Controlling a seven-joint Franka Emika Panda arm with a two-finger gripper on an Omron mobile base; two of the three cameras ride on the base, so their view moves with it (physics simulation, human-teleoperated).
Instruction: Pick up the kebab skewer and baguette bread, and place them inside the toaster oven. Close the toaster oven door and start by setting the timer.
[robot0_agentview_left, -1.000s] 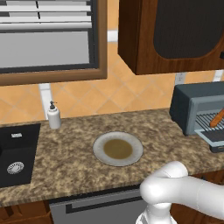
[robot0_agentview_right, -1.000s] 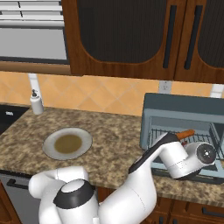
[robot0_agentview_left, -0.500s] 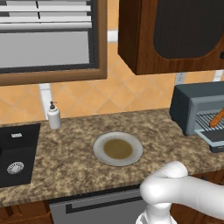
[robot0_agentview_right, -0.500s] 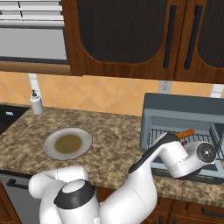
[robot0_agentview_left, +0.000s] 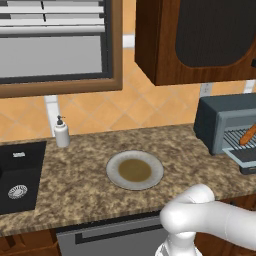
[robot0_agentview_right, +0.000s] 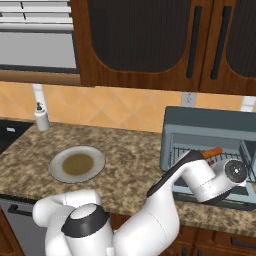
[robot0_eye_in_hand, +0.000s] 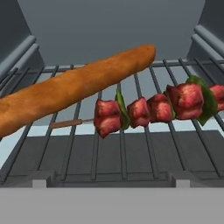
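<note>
Both foods lie on the wire rack (robot0_eye_in_hand: 131, 144) inside the toaster oven (robot0_agentview_right: 210, 132), which stands at the right end of the speckled tabletop (robot0_agentview_left: 80, 175) with its front open. From the hand's camera, the baguette bread (robot0_eye_in_hand: 74, 89) runs on a slant across the rack, one tapered end far back and the other passing out of the picture at the left. Just in front of it is the kebab skewer (robot0_eye_in_hand: 153, 109), red meat chunks with green pieces between them, its bare stick end pointing left under the loaf; whether the two touch I cannot tell. From the right base camera, the white arm reaches to the oven mouth, where an orange tip of the bread shows above the wrist. Its jaws stand wide apart and hold nothing. Well to the left sits a round plate (robot0_agentview_left: 112, 167), then a soap bottle (robot0_agentview_left: 61, 132) by the dark sink (robot0_agentview_left: 20, 165)
</note>
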